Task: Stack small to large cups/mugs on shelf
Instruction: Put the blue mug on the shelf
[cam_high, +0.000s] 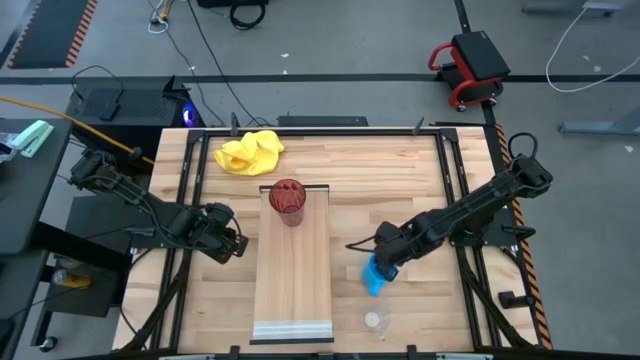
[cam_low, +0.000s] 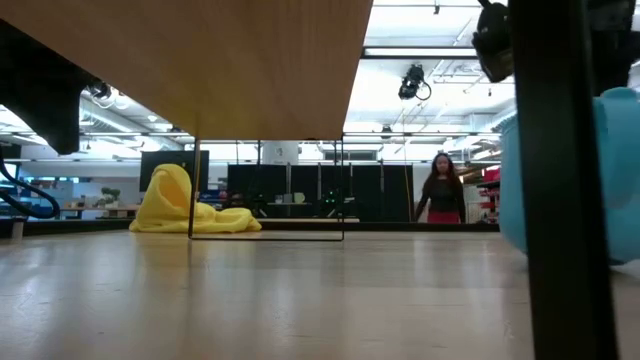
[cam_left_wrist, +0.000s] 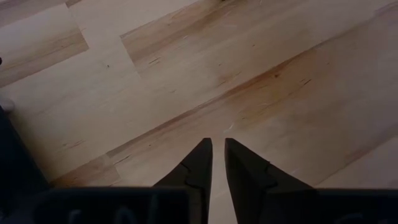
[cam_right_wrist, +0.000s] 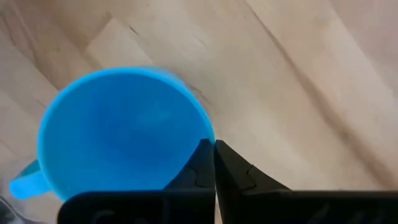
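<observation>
A dark red ribbed tumbler (cam_high: 287, 197) stands upright on the far end of the pale wooden shelf (cam_high: 292, 280). A bright blue handled mug (cam_high: 375, 276) is on the table right of the shelf, and it also shows in the right wrist view (cam_right_wrist: 118, 130). My right gripper (cam_right_wrist: 213, 148) is shut on it. A small clear glass cup (cam_high: 376, 321) stands near the front edge. My left gripper (cam_high: 234, 245) is slightly open and empty over bare table (cam_left_wrist: 218, 146), just left of the shelf. My right gripper pinches the blue mug's rim (cam_right_wrist: 209, 132) on the side away from the handle (cam_right_wrist: 25, 180), one finger inside the mug and one outside. The fingers come from above, slanting in from the table's right. The mug is upright, mouth up; whether it is lifted I cannot tell.
A crumpled yellow cloth (cam_high: 250, 152) lies at the table's far left, also in the low view (cam_low: 185, 205). Black rails run along both table sides. A person (cam_low: 440, 195) stands in the room beyond the table.
</observation>
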